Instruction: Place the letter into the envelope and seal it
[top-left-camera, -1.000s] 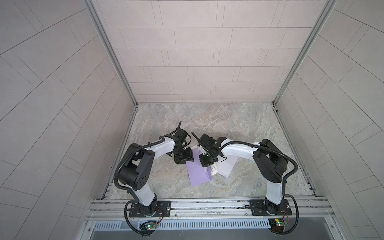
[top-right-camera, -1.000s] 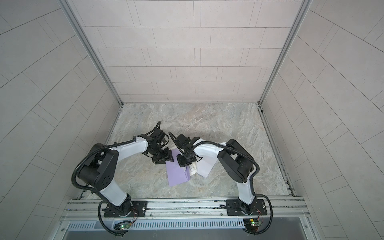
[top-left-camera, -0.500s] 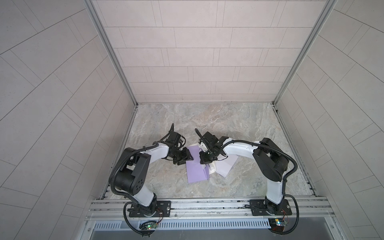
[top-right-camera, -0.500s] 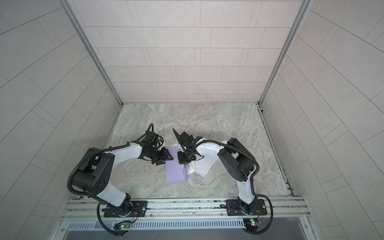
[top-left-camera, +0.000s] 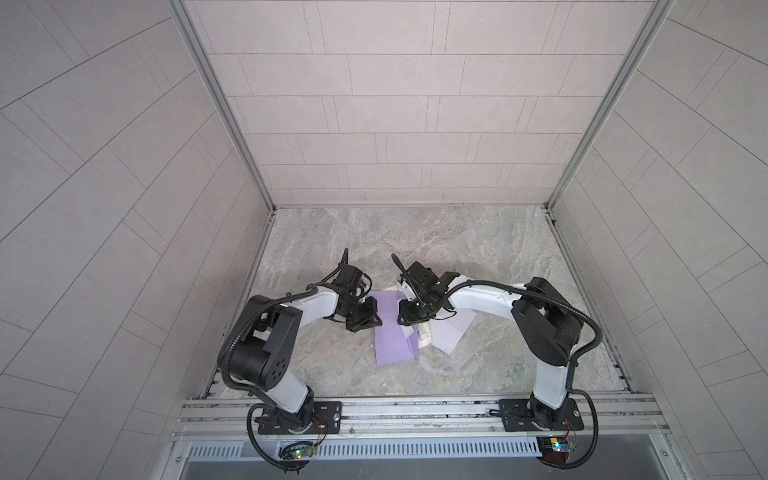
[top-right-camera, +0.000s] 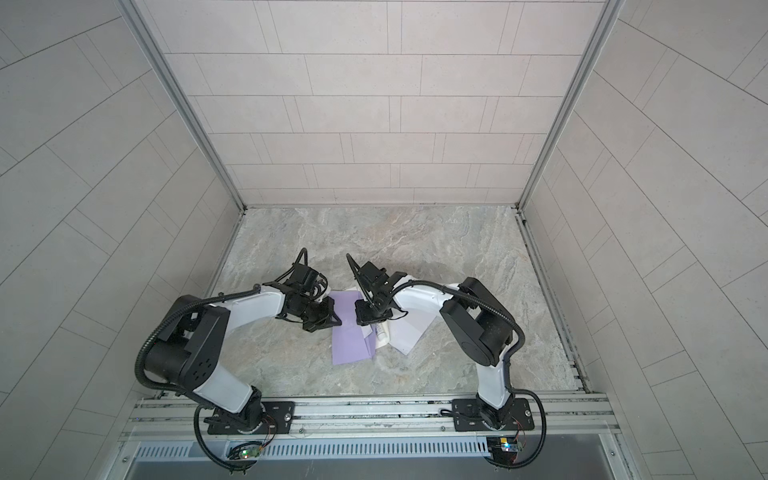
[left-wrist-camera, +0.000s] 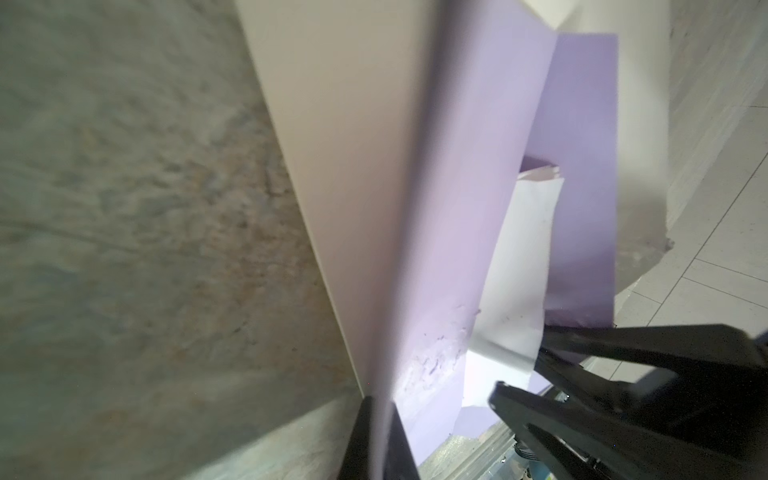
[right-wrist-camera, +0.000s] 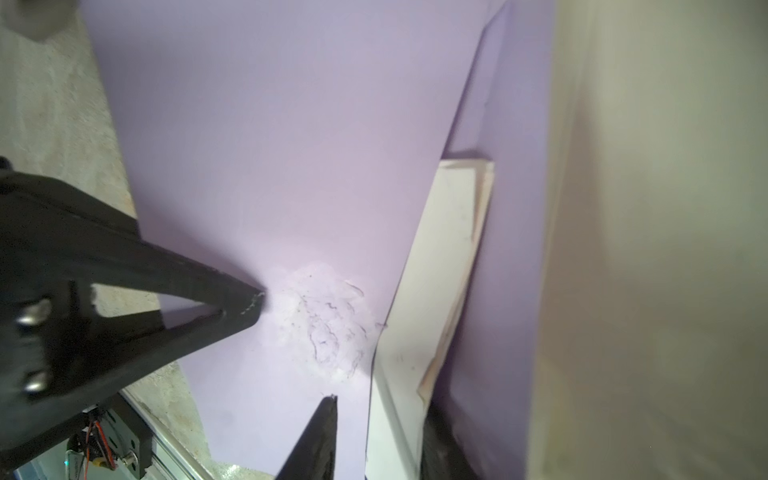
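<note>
A lavender envelope (top-left-camera: 392, 338) (top-right-camera: 349, 340) lies on the marble table between both arms. A folded white letter (right-wrist-camera: 449, 249) (left-wrist-camera: 515, 270) sits partly inside the envelope (right-wrist-camera: 291, 145), with its end sticking out. My left gripper (top-left-camera: 371, 322) (left-wrist-camera: 380, 401) is shut on the envelope's left edge, and the sheet (left-wrist-camera: 457, 208) stands up from its jaws. My right gripper (top-left-camera: 405, 320) (right-wrist-camera: 382, 409) stands open at the envelope's right side. Its jaws are apart on either side of the letter's edge. A scuffed patch marks the envelope near the left fingertip (right-wrist-camera: 249, 307).
A larger white sheet (top-left-camera: 451, 332) (top-right-camera: 409, 332) lies beside the envelope under the right arm. A small white item with dark print (top-left-camera: 423, 332) rests between them. Tiled walls close in the table on three sides, and a metal rail (top-left-camera: 415, 409) runs along the front.
My left gripper has shut on the envelope's left edge. My right gripper, open a moment ago, is still open around the letter.
</note>
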